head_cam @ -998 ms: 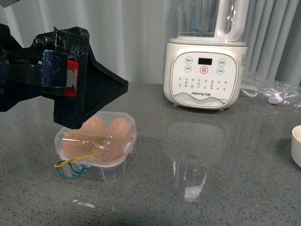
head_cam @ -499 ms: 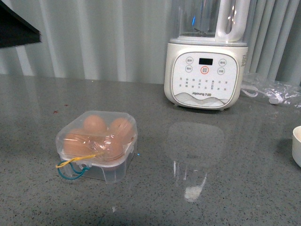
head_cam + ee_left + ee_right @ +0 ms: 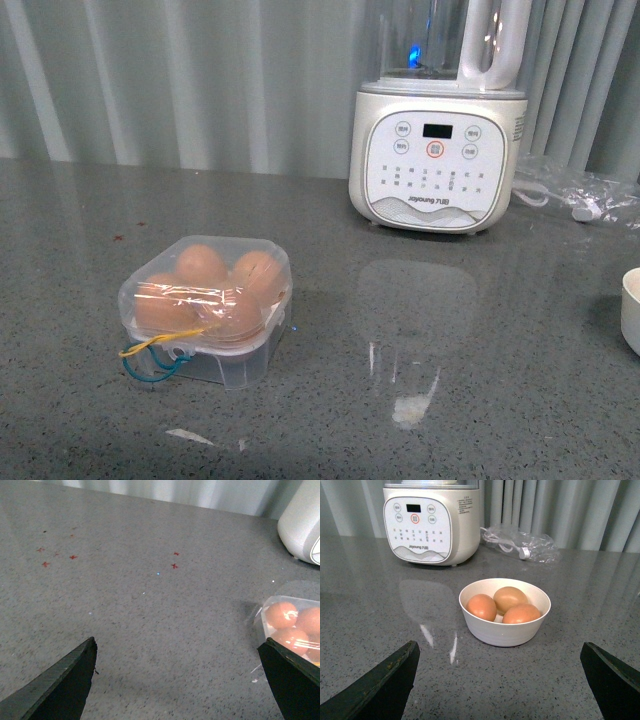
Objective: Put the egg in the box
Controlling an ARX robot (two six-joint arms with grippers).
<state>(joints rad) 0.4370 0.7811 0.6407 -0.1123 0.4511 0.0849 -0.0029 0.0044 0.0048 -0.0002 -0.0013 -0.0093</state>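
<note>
The box (image 3: 205,310), a small clear plastic case, sits on the grey counter with its lid down over several brown eggs; two eggs show at its back. Yellow and blue elastic loops (image 3: 150,352) hang at its front left corner. In the left wrist view the box (image 3: 292,625) lies just beyond one fingertip (image 3: 280,665) of my left gripper (image 3: 179,641), which is open over bare counter. My right gripper (image 3: 498,646) is open, short of a white bowl (image 3: 502,635) that holds three brown eggs (image 3: 481,606). Neither arm shows in the front view.
A cream blender (image 3: 437,150) stands at the back of the counter, with a crumpled clear plastic bag (image 3: 585,190) to its right. The white bowl's edge (image 3: 630,310) shows at the far right of the front view. Small red marks (image 3: 174,566) dot the counter.
My left arm hung over the box one second ago, then rose out of the front view to the upper left. The box has stayed in place with its lid down.
</note>
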